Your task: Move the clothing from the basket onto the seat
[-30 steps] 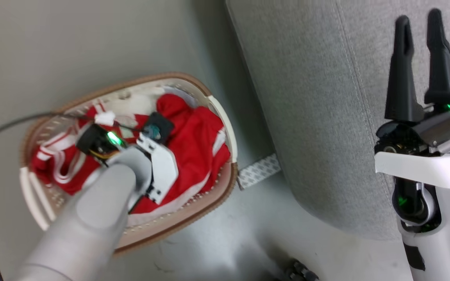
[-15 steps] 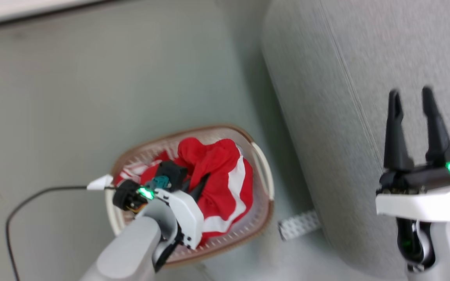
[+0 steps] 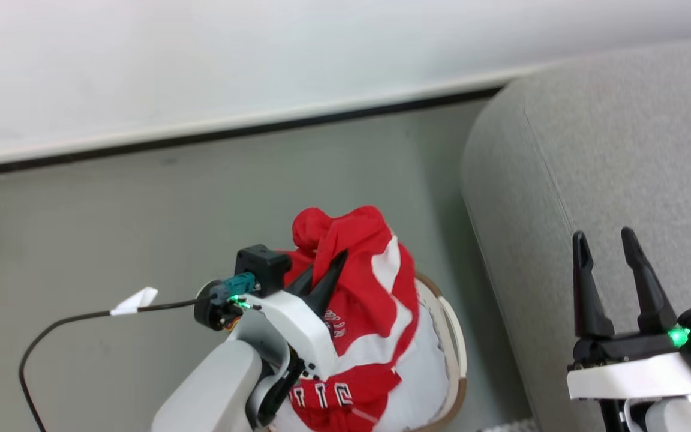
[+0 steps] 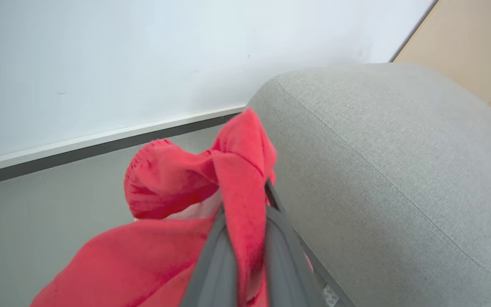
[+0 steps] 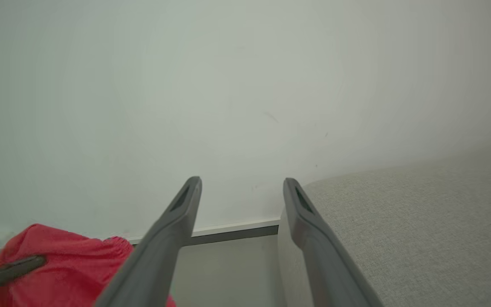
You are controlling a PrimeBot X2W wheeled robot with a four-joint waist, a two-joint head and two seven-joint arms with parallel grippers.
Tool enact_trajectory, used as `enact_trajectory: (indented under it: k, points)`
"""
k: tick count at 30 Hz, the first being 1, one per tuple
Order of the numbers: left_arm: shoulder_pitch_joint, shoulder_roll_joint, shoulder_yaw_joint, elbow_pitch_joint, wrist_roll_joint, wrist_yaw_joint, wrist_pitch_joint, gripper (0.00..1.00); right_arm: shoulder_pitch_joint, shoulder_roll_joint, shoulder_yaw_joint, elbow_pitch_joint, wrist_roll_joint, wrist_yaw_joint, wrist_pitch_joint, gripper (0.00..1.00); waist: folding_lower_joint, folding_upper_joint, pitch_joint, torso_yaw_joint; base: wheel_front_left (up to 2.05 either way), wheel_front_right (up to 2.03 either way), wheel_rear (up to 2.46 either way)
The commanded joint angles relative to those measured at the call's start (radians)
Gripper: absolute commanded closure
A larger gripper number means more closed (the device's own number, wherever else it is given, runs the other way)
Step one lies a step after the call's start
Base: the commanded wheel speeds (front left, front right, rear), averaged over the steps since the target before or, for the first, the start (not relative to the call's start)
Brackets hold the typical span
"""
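The left pincer point(image 3: 326, 264) is clenched on a fold of the clothing point(image 3: 369, 282), a bright red garment with white panels and white lettering. In the left wrist view the red cloth point(image 4: 173, 183) is seen pinched between the two dark fingers point(image 4: 211, 264) and bunched over their tips. The garment is held up by that fold and hangs down over the basket point(image 3: 456, 354), of which a curved stretch of cream wall and brown rim is seen at the garment's right side. A white piece point(image 3: 426, 366) is seen below the red cloth, inside that rim; whether it is part of the held garment cannot be told. A black cable point(image 3: 63, 324) is carried from the left wrist out over the grey floor point(image 3: 141, 228).

The right pincer point(image 3: 603, 235) is released, its fingers spread apart with nothing between them, and it is held over the near edge of the seat point(image 3: 621, 150). The seat, light grey with a visible seam, stands just to the right of the basket. Behind both, a pale wall point(image 3: 261, 60) is met by a dark baseboard.
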Motion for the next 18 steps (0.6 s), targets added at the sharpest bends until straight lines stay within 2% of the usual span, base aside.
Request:
enact_trajectory:
  k: [1,18]
  points:
    - [0.018,0.004,0.009,-0.03,-0.013,0.006,0.005,1.0,0.023,-0.003,-0.002,0.007,-0.013,0.0,0.0,0.0,0.0002,0.0,-0.065,0.039,0.0,0.0,0.0]
    - [-0.011,0.05,0.065,-0.294,-0.078,0.051,0.11,1.0,0.131,-0.041,0.057,0.039,-0.031,0.0,0.0,0.0,0.0002,0.0,-0.228,0.081,0.0,0.0,0.0]
